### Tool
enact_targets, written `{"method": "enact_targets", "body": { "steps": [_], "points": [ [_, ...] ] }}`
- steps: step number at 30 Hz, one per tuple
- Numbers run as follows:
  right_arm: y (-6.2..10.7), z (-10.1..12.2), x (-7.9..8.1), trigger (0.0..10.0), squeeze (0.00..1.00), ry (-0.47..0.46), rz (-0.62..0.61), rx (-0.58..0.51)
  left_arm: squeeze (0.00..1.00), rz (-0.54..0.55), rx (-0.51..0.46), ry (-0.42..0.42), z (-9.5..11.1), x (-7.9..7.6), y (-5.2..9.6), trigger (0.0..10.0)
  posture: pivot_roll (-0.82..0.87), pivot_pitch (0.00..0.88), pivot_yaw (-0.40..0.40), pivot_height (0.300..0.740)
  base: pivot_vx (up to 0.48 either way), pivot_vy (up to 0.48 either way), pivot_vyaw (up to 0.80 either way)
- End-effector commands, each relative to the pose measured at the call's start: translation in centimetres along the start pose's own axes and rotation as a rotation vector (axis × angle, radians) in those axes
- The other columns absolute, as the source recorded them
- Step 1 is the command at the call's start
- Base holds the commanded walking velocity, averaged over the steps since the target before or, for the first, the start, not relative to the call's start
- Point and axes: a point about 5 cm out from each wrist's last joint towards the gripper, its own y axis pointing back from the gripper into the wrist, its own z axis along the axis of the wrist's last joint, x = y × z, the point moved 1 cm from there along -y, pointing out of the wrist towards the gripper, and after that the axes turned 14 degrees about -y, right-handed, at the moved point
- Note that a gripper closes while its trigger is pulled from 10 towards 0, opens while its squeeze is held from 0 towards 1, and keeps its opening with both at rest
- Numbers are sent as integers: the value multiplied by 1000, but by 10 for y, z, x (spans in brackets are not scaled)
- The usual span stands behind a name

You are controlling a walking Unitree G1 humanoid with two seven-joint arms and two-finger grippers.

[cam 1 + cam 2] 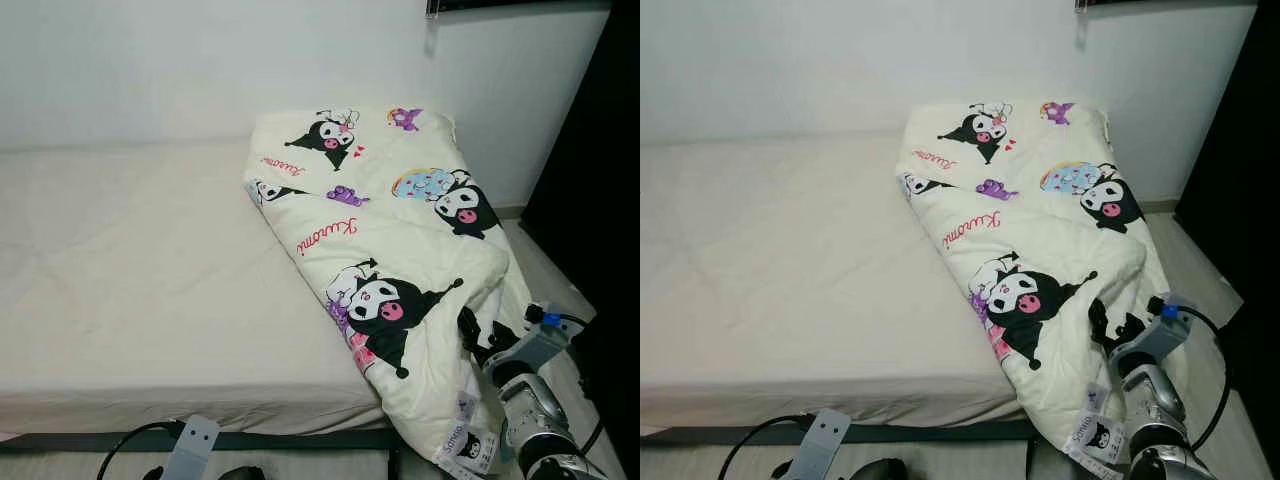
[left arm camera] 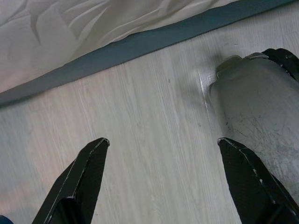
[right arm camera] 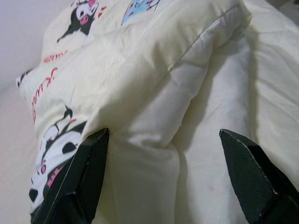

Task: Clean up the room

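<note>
The cartoon-print quilt [image 1: 390,250] lies bunched on the bed's [image 1: 130,290] right side, spilling over its foot edge, where the right pincer [image 3: 163,172] hovers wide open just before a fold, so closing on it seems next, while the left pincer [image 2: 163,182] hangs open over the floor [image 2: 154,112].

The quilt [image 1: 400,250] is pale cream, printed with black-and-white cartoon characters with pink noses, purple accents and red script lettering. The mattress sheet [image 1: 130,270] is plain off-white. The bed frame [image 2: 140,44] is dark grey-blue; the floor [image 2: 154,140] is light wood-grain.
</note>
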Motion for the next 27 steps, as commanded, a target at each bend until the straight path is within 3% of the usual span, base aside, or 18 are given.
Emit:
{"method": "enact_targets", "body": {
  "steps": [1,4,8,16,18,19,21,22,24,27],
  "points": [
    [3,-7,-5,10000,0,-7,-65,20,0,-51,76,-23,-23,-12,4,10000,-121,96,64,600,0,0,0],
    [4,-8,-9,10000,0,5,-92,29,0,-51,77,-25,-24,-11,4,10000,-121,96,64,600,0,0,0],
    [14,-11,-27,10000,0,16,-246,31,0,-48,86,-29,-29,-9,5,10000,-116,101,67,600,0,0,0],
    [16,-7,-28,10000,0,31,-208,13,0,-50,87,-40,-30,-8,5,10000,-127,106,73,600,0,0,0],
    [10,2,-17,10000,0,-45,-92,-51,0,-54,83,-45,-29,-10,5,10000,-130,106,73,600,0,0,0],
    [10,2,-17,10000,0,-45,-92,-51,0,-54,83,-45,-29,-10,5,10000,-130,106,73,600,0,0,0],
    [6,20,-9,10000,0,-191,19,-174,0,-57,76,-51,-26,-10,4,10000,-132,106,74,600,0,0,0],
    [6,20,-9,10000,0,-191,19,-174,0,-57,76,-51,-26,-10,4,10000,-132,106,74,600,0,0,0],
    [6,34,-8,10000,0,-283,70,-264,0,-58,70,-54,-24,-10,4,10000,-131,106,74,600,0,0,0],
    [7,39,-9,10000,0,-292,74,-283,0,-60,67,-58,-23,-10,4,10000,-131,109,75,600,0,0,0]
  ]
}}
